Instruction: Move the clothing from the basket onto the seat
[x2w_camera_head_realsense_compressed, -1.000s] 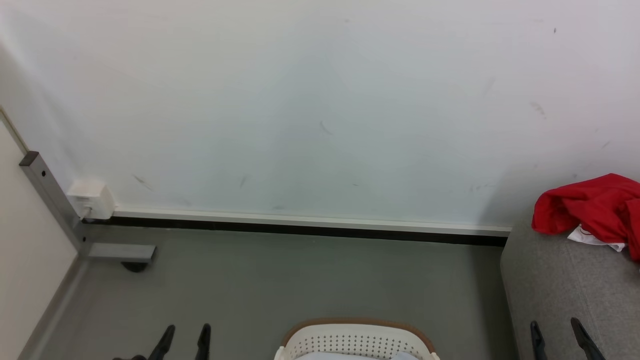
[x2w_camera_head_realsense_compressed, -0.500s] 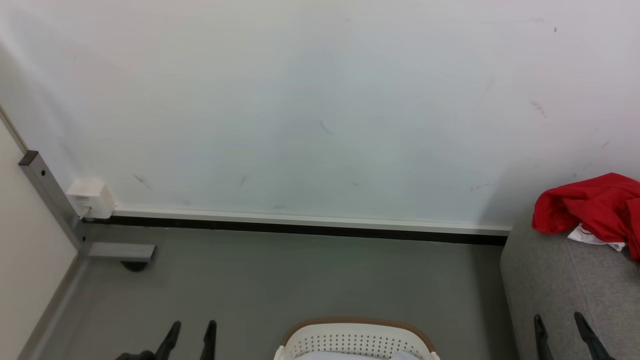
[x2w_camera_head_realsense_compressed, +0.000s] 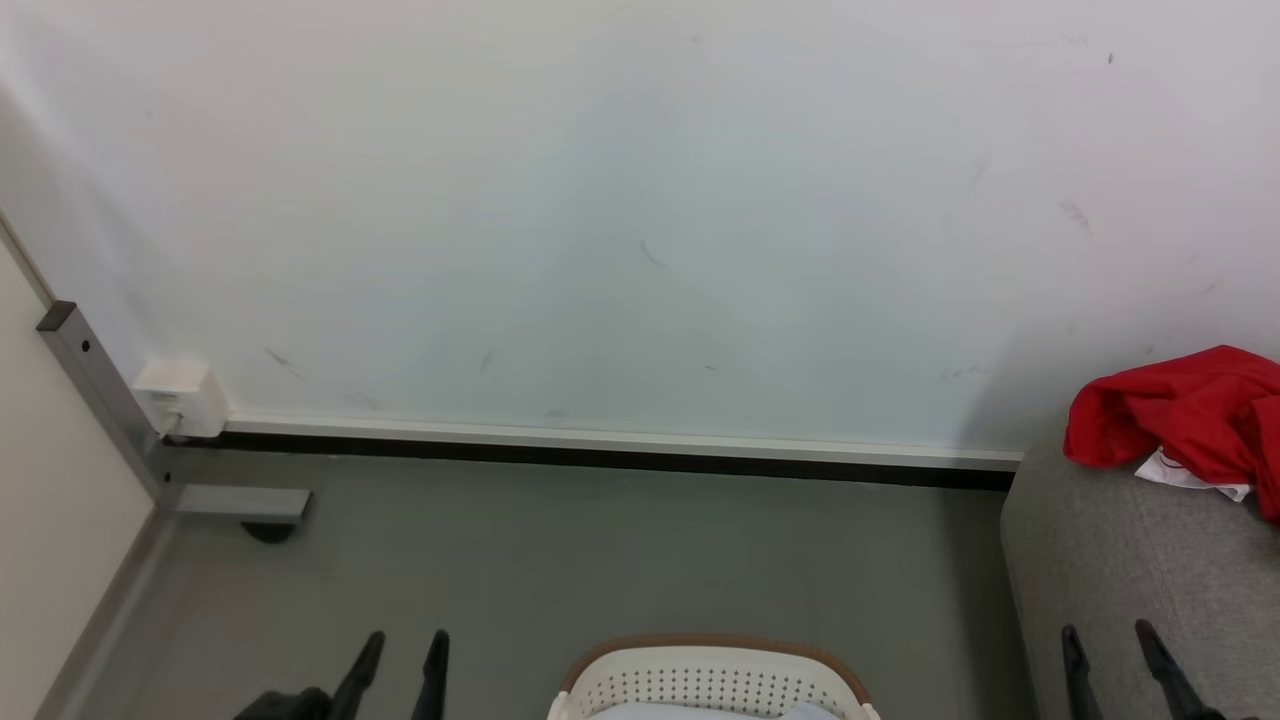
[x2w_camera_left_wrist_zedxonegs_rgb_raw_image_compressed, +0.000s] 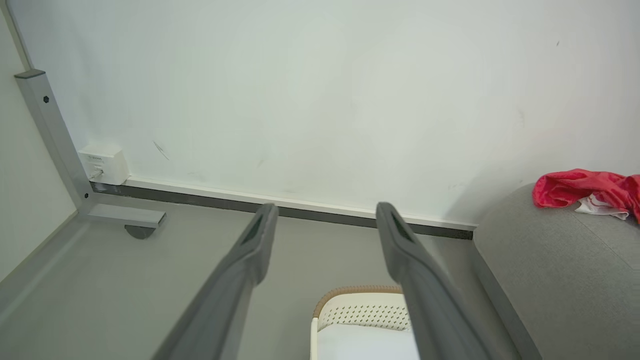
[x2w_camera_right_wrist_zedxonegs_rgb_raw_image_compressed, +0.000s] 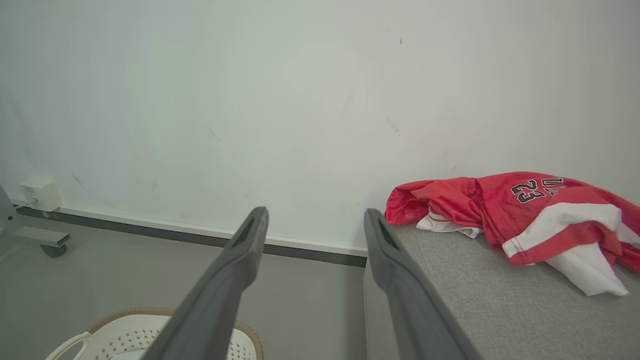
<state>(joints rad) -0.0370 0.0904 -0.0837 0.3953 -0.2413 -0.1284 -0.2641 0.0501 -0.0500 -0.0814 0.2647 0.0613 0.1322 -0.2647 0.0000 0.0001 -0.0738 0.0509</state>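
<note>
- The red clothing (x2w_camera_right_wrist_zedxonegs_rgb_raw_image_compressed: 525, 210), printed "23", is laid on the grey seat (x2w_camera_right_wrist_zedxonegs_rgb_raw_image_compressed: 500, 310), apart from the basket (x2w_camera_head_realsense_compressed: 710, 685).
- The left claw (x2w_camera_head_realsense_compressed: 408, 640) and right claw (x2w_camera_head_realsense_compressed: 1105, 632) are spread wide, empty.

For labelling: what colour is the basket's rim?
The basket has a brown rim over white perforated walls; clearest in head view.

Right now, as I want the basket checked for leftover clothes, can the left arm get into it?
Probably yes: the left gripper hangs open and empty just left of the basket, with nothing visible between them and the basket's top uncovered.
</note>
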